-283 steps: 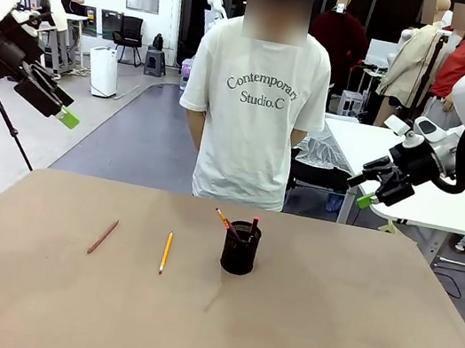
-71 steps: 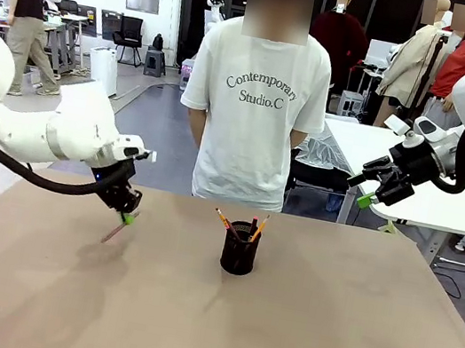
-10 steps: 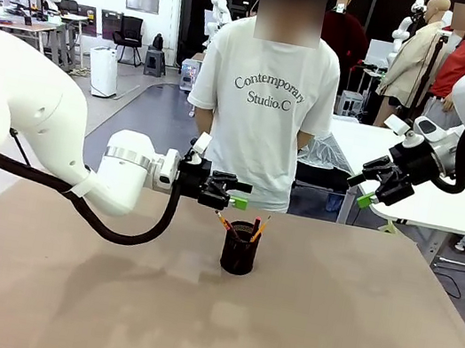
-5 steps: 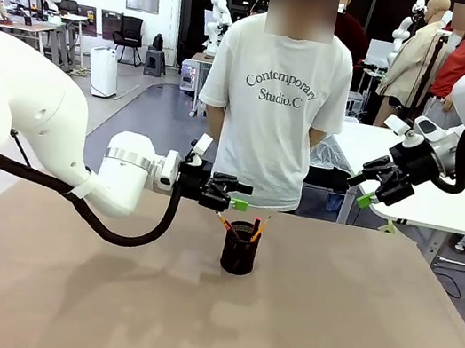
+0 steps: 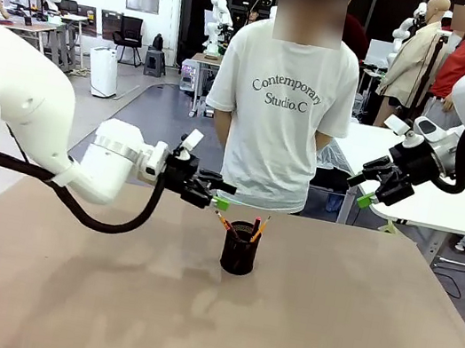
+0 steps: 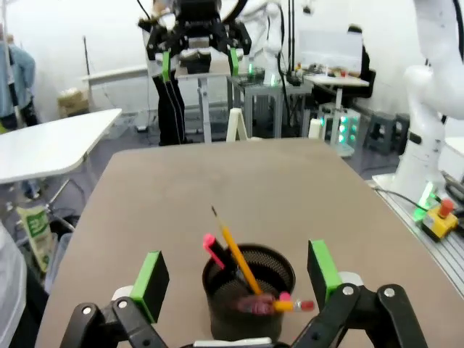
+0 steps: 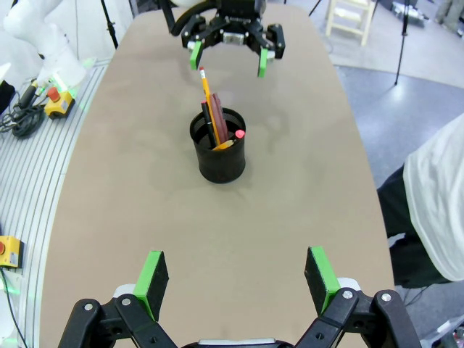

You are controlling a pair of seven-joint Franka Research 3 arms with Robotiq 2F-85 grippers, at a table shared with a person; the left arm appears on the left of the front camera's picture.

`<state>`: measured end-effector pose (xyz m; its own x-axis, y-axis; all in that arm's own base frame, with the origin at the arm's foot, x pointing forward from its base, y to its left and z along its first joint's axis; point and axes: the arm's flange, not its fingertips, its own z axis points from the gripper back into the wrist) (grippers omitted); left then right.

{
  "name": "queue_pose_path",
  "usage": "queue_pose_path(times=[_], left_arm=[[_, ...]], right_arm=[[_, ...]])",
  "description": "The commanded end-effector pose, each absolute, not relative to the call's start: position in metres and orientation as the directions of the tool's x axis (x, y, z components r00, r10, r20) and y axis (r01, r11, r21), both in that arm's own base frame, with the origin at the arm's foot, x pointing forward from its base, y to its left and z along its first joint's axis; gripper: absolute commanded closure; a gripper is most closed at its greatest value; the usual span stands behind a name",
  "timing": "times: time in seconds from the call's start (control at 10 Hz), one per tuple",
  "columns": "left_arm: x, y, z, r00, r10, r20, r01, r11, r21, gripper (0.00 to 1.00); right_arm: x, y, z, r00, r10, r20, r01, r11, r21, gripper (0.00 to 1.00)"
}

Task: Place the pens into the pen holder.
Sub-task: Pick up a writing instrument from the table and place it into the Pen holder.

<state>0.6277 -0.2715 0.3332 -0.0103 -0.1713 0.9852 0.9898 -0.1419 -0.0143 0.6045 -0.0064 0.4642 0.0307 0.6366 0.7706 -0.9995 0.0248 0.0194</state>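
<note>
Evidently the loading step is finished or nearly so: the small black wire-mesh cylindrical pen holder [image 5: 240,248] stands upright on the bare brown table [image 5: 348,339], near its far middle, and the thin pencil-like pens [image 5: 239,227] all lean inside it, their tips poking above the rim, a yellow-orange one [image 7: 206,93] slanting highest and a pink-capped one [image 6: 214,250] beside it. The white left arm's black two-finger gripper with green pads [image 5: 212,194] hovers in the air just left of and slightly above the cup, jaws spread wide with nothing between them; in its own wrist view the green pads [image 6: 151,282] stand apart on either side of the holder, clear of its rim. The right gripper [image 5: 372,191] hangs high at the right, well apart from the cup, likewise released and empty, as its wrist view [image 7: 235,286] confirms. A person in a white T-shirt [image 5: 281,111] stands at the far edge with hands behind the back. No loose pen lies on the table, so I judge the next move calls only for drawing the left arm back without brushing the leaning pens or tipping the light cup
</note>
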Motion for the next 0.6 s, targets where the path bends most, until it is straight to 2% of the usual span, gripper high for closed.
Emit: queue_pose_path(times=[0.0, 0.3, 0.5], left_arm=[[0.608, -0.246, 0.347, -0.016, -0.251, 0.968, 0.994, -0.107, -0.012, 0.00], [0.589, -0.191, 0.370, -0.005, -0.402, 0.916, 0.997, -0.067, -0.024, 0.00], [0.579, -0.158, 0.386, 0.029, -0.543, 0.839, 1.000, 0.020, -0.022, 0.00]], right_arm=[[0.604, -0.006, 0.467, 0.024, 0.641, 0.767, -1.000, 0.025, 0.011, 0.00], [0.604, -0.006, 0.467, 0.024, 0.641, 0.767, -1.000, 0.025, 0.011, 0.00], [0.604, -0.006, 0.467, 0.024, 0.641, 0.767, -1.000, 0.025, 0.011, 0.00]])
